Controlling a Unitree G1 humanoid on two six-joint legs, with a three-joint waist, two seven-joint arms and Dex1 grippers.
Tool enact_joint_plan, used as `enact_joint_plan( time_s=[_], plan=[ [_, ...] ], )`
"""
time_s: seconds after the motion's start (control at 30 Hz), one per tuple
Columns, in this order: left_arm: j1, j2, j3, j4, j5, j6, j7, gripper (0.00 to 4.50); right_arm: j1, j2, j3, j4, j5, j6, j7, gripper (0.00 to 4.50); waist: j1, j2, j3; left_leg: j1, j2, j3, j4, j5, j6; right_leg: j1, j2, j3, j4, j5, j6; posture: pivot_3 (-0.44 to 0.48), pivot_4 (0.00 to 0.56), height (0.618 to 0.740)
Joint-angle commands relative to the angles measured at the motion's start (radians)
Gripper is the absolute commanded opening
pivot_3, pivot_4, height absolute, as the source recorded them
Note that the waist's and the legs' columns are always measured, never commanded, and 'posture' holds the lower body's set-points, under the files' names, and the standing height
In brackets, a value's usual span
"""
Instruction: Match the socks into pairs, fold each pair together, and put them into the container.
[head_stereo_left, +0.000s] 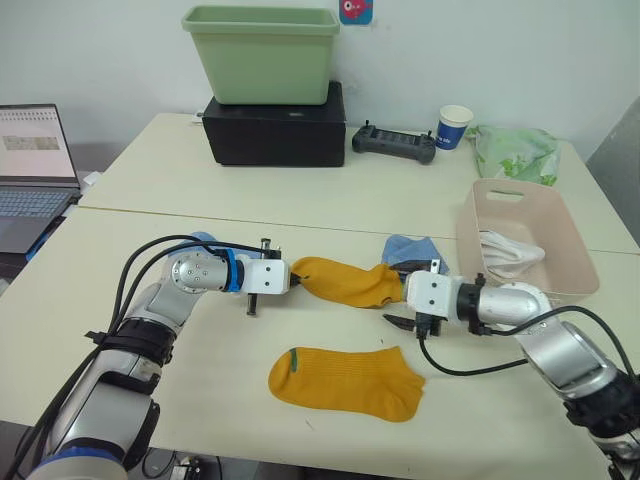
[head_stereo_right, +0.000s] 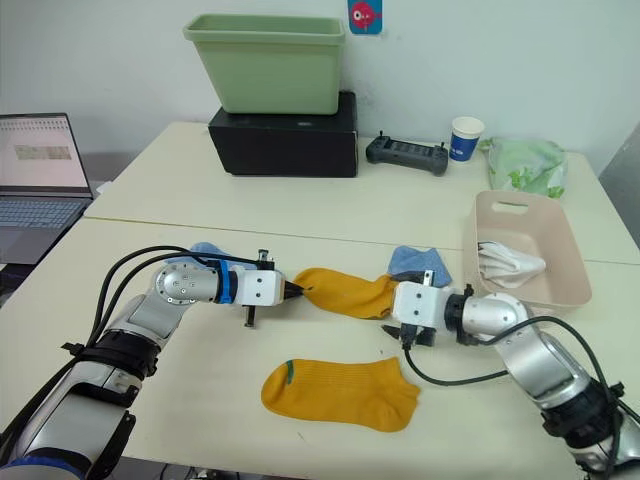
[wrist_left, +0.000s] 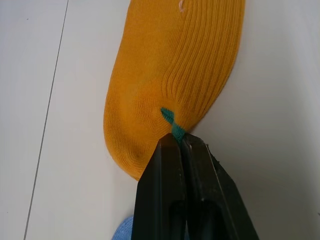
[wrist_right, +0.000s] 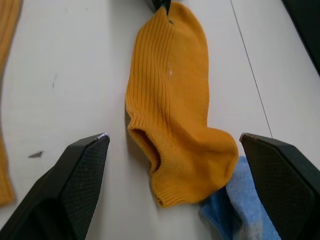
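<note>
A: Lying stretched across the cream table (head_stereo_left: 300, 200), a mustard-yellow ribbed knit ankle sock (head_stereo_left: 345, 281) was pinched at its toe, by the small green tab, in the left tool (wrist_left: 179, 142), whose two black fingers were pressed together on the fabric.

B: And the right tool (wrist_right: 175, 165)?

A: Its fingers stood wide apart, just off that sock's cuff end, gripping nothing. The second mustard-yellow sock (head_stereo_left: 347, 382) lay flat on the nearer side of the held sock, apart from it.

B: Where were the blue ones?

A: A light blue knit sock (head_stereo_left: 408, 248) touched the held sock's cuff, partly under it. Another bit of light blue fabric (head_stereo_left: 203, 239) showed behind the left arm, off the held sock's toe end.

B: The tub?

A: The pale pink rectangular plastic tub (head_stereo_left: 580, 245) sat beyond the cuff end, on the robot's right, with white socks (head_stereo_left: 508, 253) bundled inside.
</note>
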Motion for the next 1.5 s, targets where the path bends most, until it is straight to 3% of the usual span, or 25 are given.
enact_joint_plan(
  time_s=[0.03,0.37,0.67,0.77,0.9,1.07,1.27,1.5],
  plan=[
    [0.013,0.011,0.011,-0.033,-0.003,0.009,-0.008,0.00,-0.010,0.031,0.009,0.045,-0.061,-0.127,-0.019,3.57,-0.002,0.000,0.000,0.000,0.000,0.000,0.000,0.000,0.000,0.000,0.000,0.000,0.000,0.000,0.000,0.000,0.150,0.720],
    [0.066,0.046,0.024,-0.154,-0.082,0.086,-0.109,0.00,0.035,0.052,-0.019,0.118,-0.058,-0.284,0.030,0.01,-0.008,0.000,0.000,0.000,0.000,0.002,0.000,0.000,0.000,-0.001,0.000,0.002,0.003,0.000,0.000,0.000,0.150,0.720],
    [0.143,0.141,0.071,-0.360,-0.195,0.246,-0.234,0.00,0.071,0.029,-0.114,0.041,0.074,-0.203,0.124,0.01,-0.010,0.000,0.000,0.001,0.001,0.003,0.000,0.000,0.000,-0.002,0.000,0.003,0.004,0.000,0.000,0.000,0.150,0.720],
    [0.170,0.210,0.098,-0.494,-0.288,0.429,-0.315,0.00,0.089,0.007,-0.187,-0.104,0.253,0.013,0.187,0.01,-0.011,0.000,0.000,-0.001,0.002,0.002,0.000,0.000,0.000,-0.003,0.000,0.003,0.005,0.000,0.000,0.000,0.150,0.720],
    [0.205,0.322,0.125,-0.700,-0.497,0.802,-0.439,0.00,0.090,-0.070,-0.271,-0.270,0.498,0.354,0.236,0.01,-0.010,0.000,0.000,-0.001,0.001,-0.001,0.000,0.000,0.000,-0.003,0.000,0.003,0.005,0.000,0.000,0.000,0.150,0.720],
    [0.200,0.353,0.123,-0.771,-0.657,1.124,-0.476,0.00,0.080,-0.080,-0.325,-0.330,0.713,0.686,0.176,0.01,-0.010,0.000,0.000,0.000,0.001,-0.005,0.000,-0.002,0.004,-0.001,0.001,0.001,0.005,0.000,0.000,0.000,0.150,0.720],
    [0.031,0.210,-0.028,-0.452,-0.488,1.086,-0.475,0.00,0.016,0.012,-0.236,-0.181,0.594,0.773,0.003,0.01,-0.010,0.000,0.000,0.000,-0.001,-0.004,0.001,-0.001,0.006,-0.001,0.003,0.001,0.005,0.000,0.000,0.000,0.150,0.720],
    [-0.183,0.030,-0.101,-0.039,-0.307,0.900,-0.449,0.00,-0.030,0.039,-0.125,-0.074,0.444,0.676,-0.036,0.01,-0.010,0.000,0.000,-0.006,0.000,0.001,0.001,0.001,0.003,-0.011,0.003,0.004,0.007,0.000,0.000,0.000,0.150,0.720]
  ],
)
